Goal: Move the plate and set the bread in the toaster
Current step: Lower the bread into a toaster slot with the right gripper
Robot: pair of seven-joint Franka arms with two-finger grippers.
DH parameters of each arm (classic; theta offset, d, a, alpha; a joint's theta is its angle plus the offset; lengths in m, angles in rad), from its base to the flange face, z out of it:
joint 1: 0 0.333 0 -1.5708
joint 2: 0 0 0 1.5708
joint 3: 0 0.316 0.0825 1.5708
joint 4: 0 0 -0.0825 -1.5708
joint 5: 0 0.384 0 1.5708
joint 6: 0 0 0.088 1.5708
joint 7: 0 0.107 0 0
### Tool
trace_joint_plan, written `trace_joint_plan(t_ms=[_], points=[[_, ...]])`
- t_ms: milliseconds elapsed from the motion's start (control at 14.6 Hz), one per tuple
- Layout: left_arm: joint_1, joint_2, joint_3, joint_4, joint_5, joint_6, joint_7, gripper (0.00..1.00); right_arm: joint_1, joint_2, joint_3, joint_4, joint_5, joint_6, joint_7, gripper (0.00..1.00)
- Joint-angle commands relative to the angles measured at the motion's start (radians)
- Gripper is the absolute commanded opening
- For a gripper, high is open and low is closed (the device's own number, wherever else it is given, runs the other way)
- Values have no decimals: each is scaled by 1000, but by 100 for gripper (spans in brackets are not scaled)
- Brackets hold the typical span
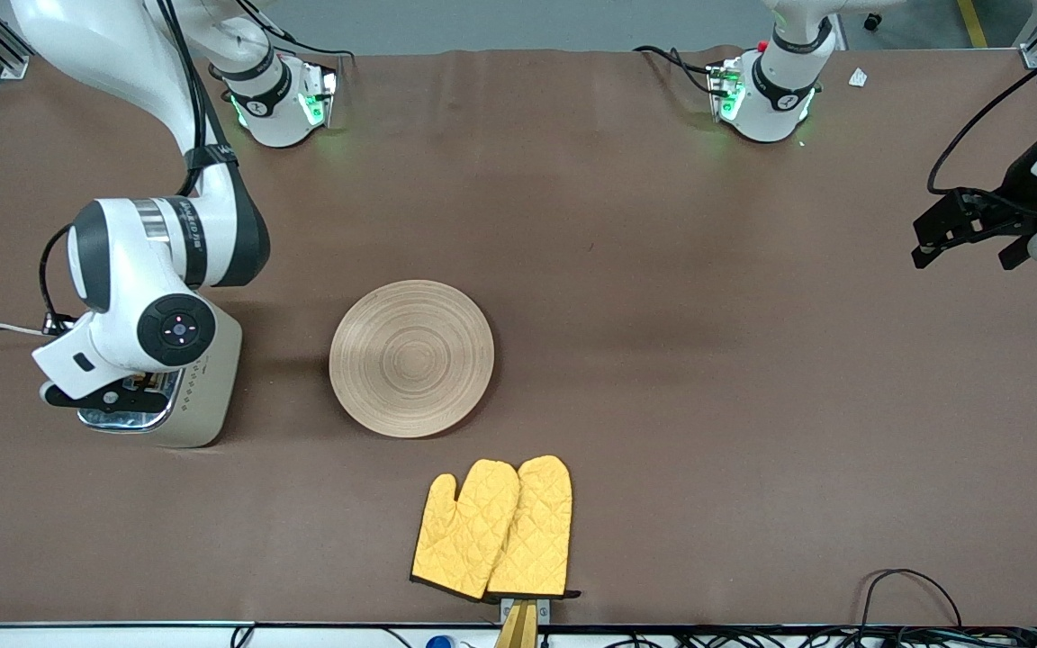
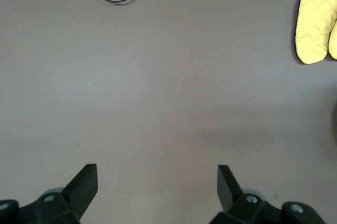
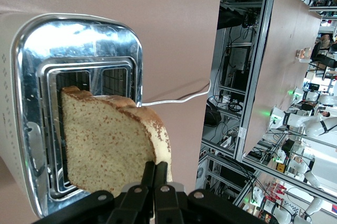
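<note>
Right gripper (image 3: pixel 154 174) pinches the bread (image 3: pixel 113 142) above the toaster (image 3: pixel 79 50), slice partly into a slot; plate (image 1: pixel 411 358) sits aside; left gripper (image 2: pixel 158 184) waits, fingers spread.

**A:** Where's everything sitting?

**B:** The round tan wooden plate (image 1: pixel 411 358) with ring grooves lies flat mid-table, nothing on it. The cream toaster (image 1: pixel 199 396) with its shiny chrome top (image 3: pixel 79 39) stands beside it, toward the right arm's end.

**A:** And the bread?

**B:** The brown speckled slice (image 3: pixel 113 147) with darker crust is tilted over a toaster slot, one edge lying against the slot's rim, pinched at its edge.
</note>
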State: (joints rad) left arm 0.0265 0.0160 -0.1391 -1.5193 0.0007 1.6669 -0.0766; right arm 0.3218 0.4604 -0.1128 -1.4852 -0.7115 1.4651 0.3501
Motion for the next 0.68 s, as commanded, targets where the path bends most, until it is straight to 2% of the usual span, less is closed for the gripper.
trace_joint_plan(t_ms=[0, 205, 341, 478, 614], points=[[3, -1, -5, 19, 24, -6, 3, 100, -10, 14, 12, -7, -17, 21, 39, 0], [1, 1, -8, 22, 22, -16, 5, 100, -6, 47, 15, -9, -8, 24, 50, 0], [1, -1, -10, 22, 22, -21, 6, 100, -12, 64, 15, -15, 44, 58, 50, 0], [1, 1, -8, 22, 24, -22, 6, 100, -27, 67, 15, -39, 53, 99, 50, 1], [1, -1, -8, 22, 24, -24, 6, 100, -27, 70, 15, -44, 56, 106, 50, 4]])
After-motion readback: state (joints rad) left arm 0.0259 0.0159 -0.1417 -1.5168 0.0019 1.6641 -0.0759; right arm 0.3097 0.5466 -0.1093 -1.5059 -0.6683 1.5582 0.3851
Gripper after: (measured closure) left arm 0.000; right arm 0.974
